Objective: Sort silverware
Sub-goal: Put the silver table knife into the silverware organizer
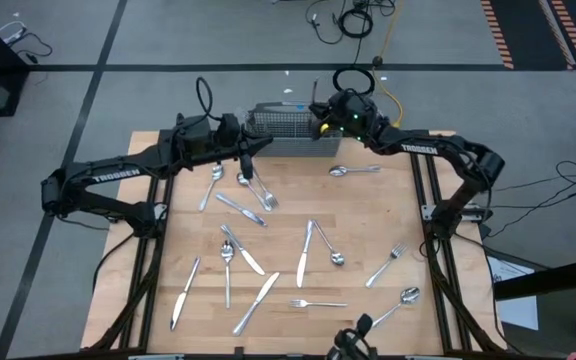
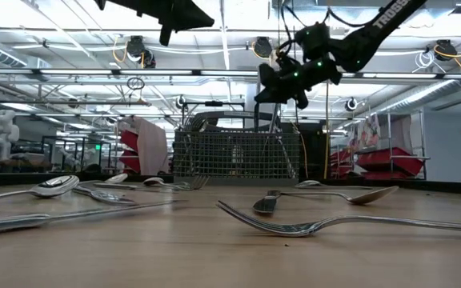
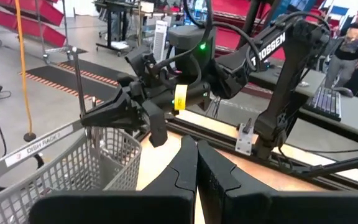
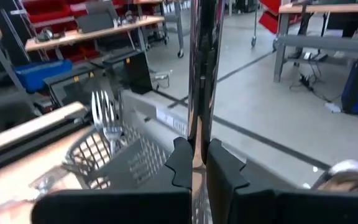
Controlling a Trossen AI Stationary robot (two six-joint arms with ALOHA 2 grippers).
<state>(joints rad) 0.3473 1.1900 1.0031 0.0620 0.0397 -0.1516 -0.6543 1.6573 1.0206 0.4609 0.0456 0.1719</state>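
Several forks, spoons and knives lie flat and scattered on the wooden table [image 1: 388, 215], among them a knife [image 1: 258, 300], a fork [image 1: 318, 303] and a spoon [image 1: 353, 171]. The grey wire basket [image 1: 283, 135] stands at the far edge, with a fork [image 4: 106, 121] upright inside it. My right gripper [image 1: 320, 125] hovers over the basket's right end, shut on one slim shiny piece of silverware [image 4: 201, 74]. My left gripper [image 1: 248, 160] hangs shut and bare near the basket's left end. My right gripper pinches the slim silver piece between its two fingers [image 4: 219, 165] at a low point of its length [image 4: 196, 146]. The fingers come at it about level and lie across it. The piece rises roughly upright above the fingers, lifted clear over the basket [image 4: 123, 155].
Aluminium frame rails [image 1: 423, 200] run along the table's left and right sides. The basket's handle [image 2: 230, 120] rises above its rim. Cables [image 1: 353, 20] lie on the floor beyond the far edge. A person [image 3: 353, 37] stands far off in the room.
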